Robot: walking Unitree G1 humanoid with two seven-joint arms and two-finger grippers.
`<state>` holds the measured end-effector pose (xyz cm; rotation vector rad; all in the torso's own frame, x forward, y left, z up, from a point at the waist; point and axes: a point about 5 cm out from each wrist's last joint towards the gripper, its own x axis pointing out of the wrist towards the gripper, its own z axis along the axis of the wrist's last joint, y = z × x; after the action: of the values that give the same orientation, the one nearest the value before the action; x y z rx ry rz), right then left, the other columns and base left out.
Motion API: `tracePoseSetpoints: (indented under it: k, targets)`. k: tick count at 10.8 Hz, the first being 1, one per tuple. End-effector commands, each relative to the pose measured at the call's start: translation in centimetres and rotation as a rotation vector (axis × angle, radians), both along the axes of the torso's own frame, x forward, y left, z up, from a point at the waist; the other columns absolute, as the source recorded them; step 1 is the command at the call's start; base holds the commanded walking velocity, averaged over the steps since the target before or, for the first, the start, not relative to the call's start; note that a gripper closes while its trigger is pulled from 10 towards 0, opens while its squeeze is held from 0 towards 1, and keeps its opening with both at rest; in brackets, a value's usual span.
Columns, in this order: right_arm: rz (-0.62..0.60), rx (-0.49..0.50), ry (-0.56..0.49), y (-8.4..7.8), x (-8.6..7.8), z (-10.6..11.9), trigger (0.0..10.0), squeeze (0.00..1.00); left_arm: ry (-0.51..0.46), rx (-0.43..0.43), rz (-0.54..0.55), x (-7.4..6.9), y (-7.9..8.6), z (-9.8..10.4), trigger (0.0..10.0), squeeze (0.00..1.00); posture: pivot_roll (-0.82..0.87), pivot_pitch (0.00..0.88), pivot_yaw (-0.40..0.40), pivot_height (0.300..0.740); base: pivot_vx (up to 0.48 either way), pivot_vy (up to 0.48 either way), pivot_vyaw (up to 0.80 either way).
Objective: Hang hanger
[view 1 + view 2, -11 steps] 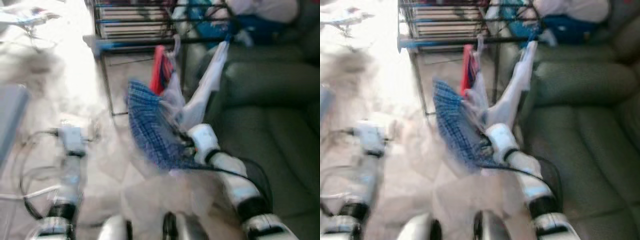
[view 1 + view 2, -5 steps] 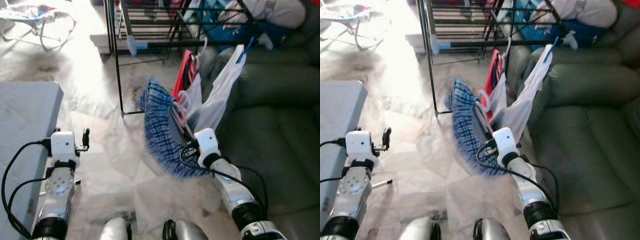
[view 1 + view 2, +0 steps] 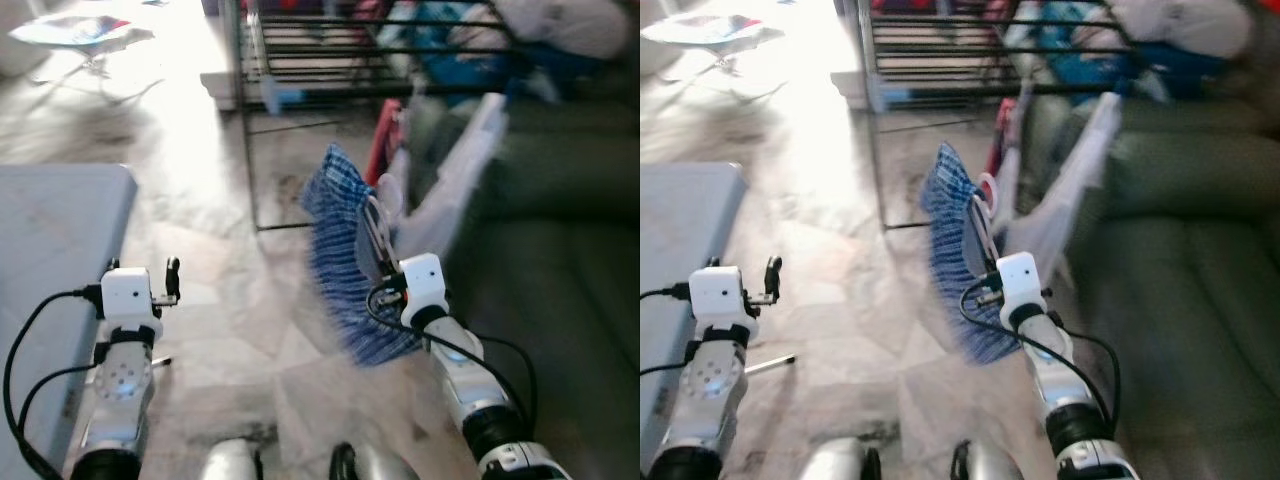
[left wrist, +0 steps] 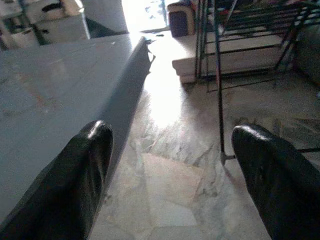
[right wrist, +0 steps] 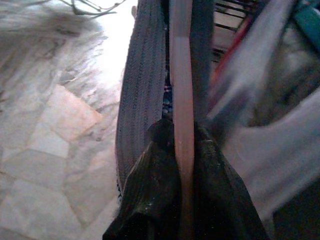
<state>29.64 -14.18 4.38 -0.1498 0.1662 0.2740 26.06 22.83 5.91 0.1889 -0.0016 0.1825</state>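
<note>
Blue-checked garment (image 3: 345, 255), pink hanger (image 5: 182, 90)

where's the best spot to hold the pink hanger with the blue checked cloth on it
Grip the hanger on its thin bare bar, from the near side, as the right gripper does: fingers pinch either flat side, and the blue checked cloth hangs clear.

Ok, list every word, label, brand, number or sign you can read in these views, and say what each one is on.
None can be read.
The blue checked garment on the pink hanger, clamped in the right gripper, shows only its pattern.
The drying rack, grey table and left gripper carry no visible lettering; the head views are blurred.
</note>
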Motion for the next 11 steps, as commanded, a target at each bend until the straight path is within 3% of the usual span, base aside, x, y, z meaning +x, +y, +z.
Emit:
tracePoseSetpoints:
  k: [1,5,9,11]
  targets:
    - [0.0,0.018,-0.027,0.4,0.6,0.7,10.0,0.0,0.008,0.001,0.009,0.1,0.3,0.1,10.0,0.0,0.08,0.129,-0.075,0.74,0.39,0.281,0.0]
    - [-0.031,0.021,-0.069,-0.1,0.9,1.3,10.0,0.0,0.004,0.001,-0.02,0.5,-0.3,0.4,10.0,0.0,0.07,0.127,-0.074,0.74,0.351,0.326,0.0]
    - [-0.033,0.025,-0.101,0.4,1.1,1.8,10.0,0.0,0.007,0.0,-0.017,0.5,-0.6,0.3,10.0,0.0,0.08,0.126,-0.074,0.74,0.0,0.0,0.0]
    - [-0.012,0.028,-0.155,1.3,2.0,3.0,10.0,0.0,0.011,-0.002,-0.015,0.5,-0.8,0.3,10.0,0.0,0.08,0.129,-0.075,0.74,0.0,0.0,0.0]
